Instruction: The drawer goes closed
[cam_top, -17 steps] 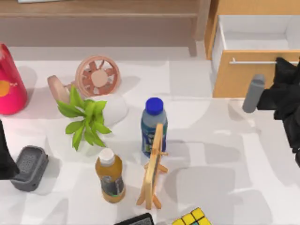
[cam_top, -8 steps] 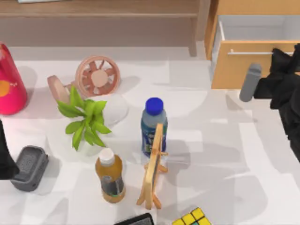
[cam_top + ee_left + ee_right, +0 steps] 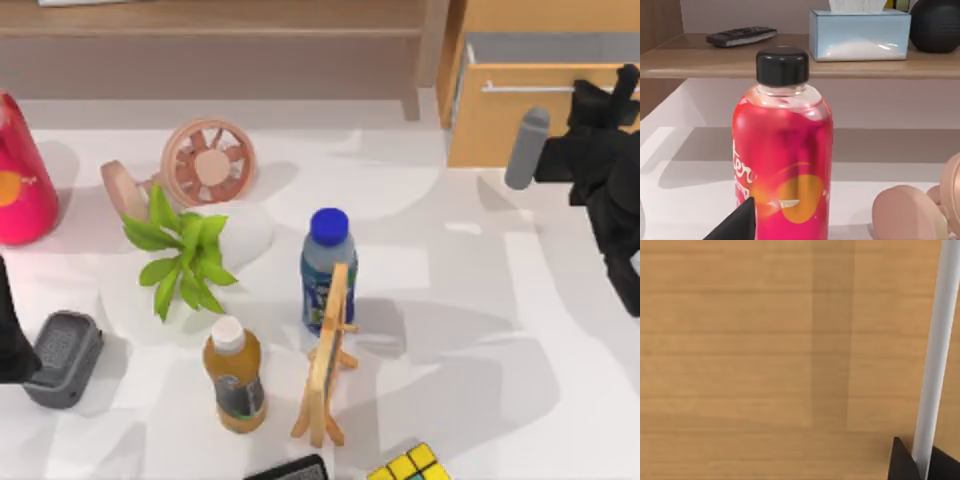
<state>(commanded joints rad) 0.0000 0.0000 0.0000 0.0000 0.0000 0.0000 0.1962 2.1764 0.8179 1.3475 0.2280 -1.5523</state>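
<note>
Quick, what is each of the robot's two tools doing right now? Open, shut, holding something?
Left tool: parked at the table's left edge; grip cannot be told.
Right tool: up against the drawer front at its handle; grip cannot be told.

- Right gripper (image 3: 600,100) is pressing against drawer (image 3: 510,125) front at table's far right corner.
- Drawer is showing only a narrow open gap.
- Left arm (image 3: 10,335) is sitting at left edge.

You have a white bench (image 3: 470,330) crossed by soft grey shadows. Along its far edge runs a long brown wooden shelf (image 3: 220,20) on an upright post (image 3: 432,40), with a pale wall (image 3: 740,15) behind it.
</note>
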